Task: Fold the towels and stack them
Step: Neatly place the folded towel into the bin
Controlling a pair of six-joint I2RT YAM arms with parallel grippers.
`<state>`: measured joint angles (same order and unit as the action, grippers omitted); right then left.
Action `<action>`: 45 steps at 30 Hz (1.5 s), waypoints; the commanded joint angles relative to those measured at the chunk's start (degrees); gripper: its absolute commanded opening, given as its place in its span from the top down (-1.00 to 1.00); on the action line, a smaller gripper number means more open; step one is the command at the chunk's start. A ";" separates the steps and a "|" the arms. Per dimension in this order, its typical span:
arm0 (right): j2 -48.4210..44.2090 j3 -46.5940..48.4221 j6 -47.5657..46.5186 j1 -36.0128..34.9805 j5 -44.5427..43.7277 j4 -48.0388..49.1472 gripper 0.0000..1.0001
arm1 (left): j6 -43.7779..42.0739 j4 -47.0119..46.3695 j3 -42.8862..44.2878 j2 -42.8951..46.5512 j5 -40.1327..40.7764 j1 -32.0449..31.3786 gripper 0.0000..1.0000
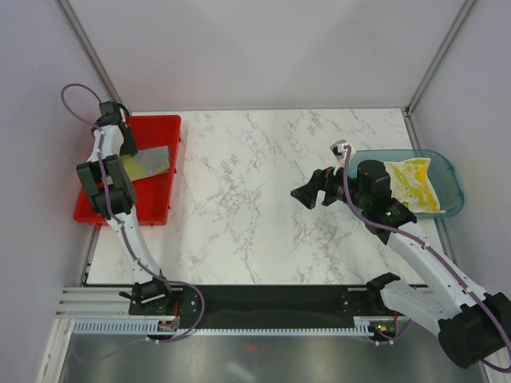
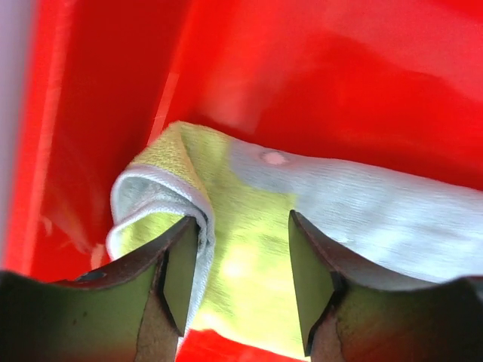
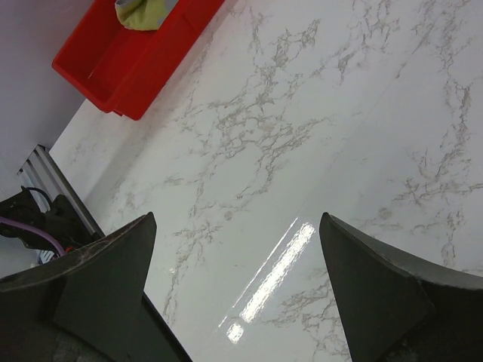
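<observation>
My left gripper hangs low inside the red tray, which sits at nine o'clock on the marble table. Its fingers are released: they stand apart, and the folded towel lies flat on the tray floor under the gap rather than pinched in it. The towel shows a yellow-green face with a white-grey layer running off toward three o'clock, and a rolled edge curls right beside my left-hand finger at nine o'clock. I judge the tray is where the stack is meant to build, so the towel is laid there square and low, where it cannot unfold. That curled edge is the one thing I would watch, since lifting out could snag it. My right gripper is spread wide and empty, hovering above bare marble near the table's middle, pointed toward nine o'clock. Behind it, at three o'clock, the teal bin holds the crumpled yellow and cream towels, which look unfolded; keeping that hand open beside them suits fetching one.
</observation>
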<state>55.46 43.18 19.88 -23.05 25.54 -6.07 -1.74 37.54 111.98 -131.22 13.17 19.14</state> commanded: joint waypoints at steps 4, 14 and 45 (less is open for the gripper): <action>-0.53 0.50 -0.54 -0.15 -1.02 1.85 -0.96 | 4.72 -3.61 5.52 7.02 3.70 -5.33 -0.29; 0.08 0.42 -0.28 -0.07 -1.28 0.35 -0.96 | 5.60 -6.25 5.54 9.84 17.25 -12.54 -0.46; -6.59 14.30 4.64 -0.15 -12.35 -15.11 -0.96 | 18.17 -4.05 -21.98 13.79 -5.00 -8.15 0.14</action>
<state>50.96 54.89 22.79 -23.05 14.70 -19.88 14.74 33.87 91.48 -120.79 9.96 11.09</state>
